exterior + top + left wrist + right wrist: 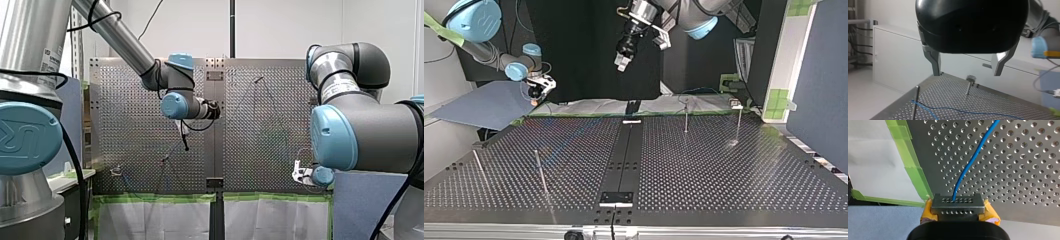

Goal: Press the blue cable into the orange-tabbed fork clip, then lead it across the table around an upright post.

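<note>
Blue thin cable (965, 170) — its end sits pinched in my right hand (958, 203), between the yellow pads, by the green tape strip (915, 173) at the edge of the perforated metal surface (1023, 170). From there it runs out over the holes.

My left hand (967, 73) hangs well above the surface, metal fingers spread, holding nothing. Under it the cable lies slack, bending round a thin upright metal post (915, 100). Ahead stands a short post with a grey forked head (968, 85) — possibly the clip, though I see no orange tab on it.

Judgement: clip step past, cable already led around the post. The next move calls for drawing the empty left hand away.
</note>
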### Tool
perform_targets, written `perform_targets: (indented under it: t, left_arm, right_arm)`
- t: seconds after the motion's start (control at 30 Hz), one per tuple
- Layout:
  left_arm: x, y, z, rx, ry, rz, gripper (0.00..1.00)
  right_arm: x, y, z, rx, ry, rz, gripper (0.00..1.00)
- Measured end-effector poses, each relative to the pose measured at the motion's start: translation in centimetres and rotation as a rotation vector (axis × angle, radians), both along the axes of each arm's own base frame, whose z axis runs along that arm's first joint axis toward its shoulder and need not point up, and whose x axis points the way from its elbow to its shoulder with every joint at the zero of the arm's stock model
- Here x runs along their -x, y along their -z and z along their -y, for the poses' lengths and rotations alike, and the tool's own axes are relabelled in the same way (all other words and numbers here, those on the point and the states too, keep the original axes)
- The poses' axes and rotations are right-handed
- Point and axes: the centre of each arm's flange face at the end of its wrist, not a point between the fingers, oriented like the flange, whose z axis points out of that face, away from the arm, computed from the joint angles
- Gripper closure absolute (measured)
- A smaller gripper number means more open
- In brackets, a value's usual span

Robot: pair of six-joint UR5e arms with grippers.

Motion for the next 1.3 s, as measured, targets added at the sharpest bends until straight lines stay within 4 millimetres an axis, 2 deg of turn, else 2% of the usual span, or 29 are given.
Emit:
perform_targets:
  t: [0.33,0.67,0.9,1.3]
  left_arm:
    - [2.3,3.4,-2.4,-0.060,-0.017,-0.061,0.00]
    - [4.2,6.5,-5.7,-0.164,-0.082,-0.104,0.00]
    - [4.0,6.8,-6.9,-0.196,-0.157,-0.102,0.00]
    - [3.5,6.9,-7.3,-0.207,-0.182,-0.098,0.00]
  right_arm:
    - [-0.1,0.0,0.0,0.000,-0.003,0.000,1.00]
    - [-0.5,-0.1,0.0,0.010,-0.040,0.007,1.00]
    - [-0.4,-0.2,0.3,0.027,-0.061,0.016,1.00]
    - [-0.3,-0.2,0.3,0.028,-0.058,0.015,1.00]
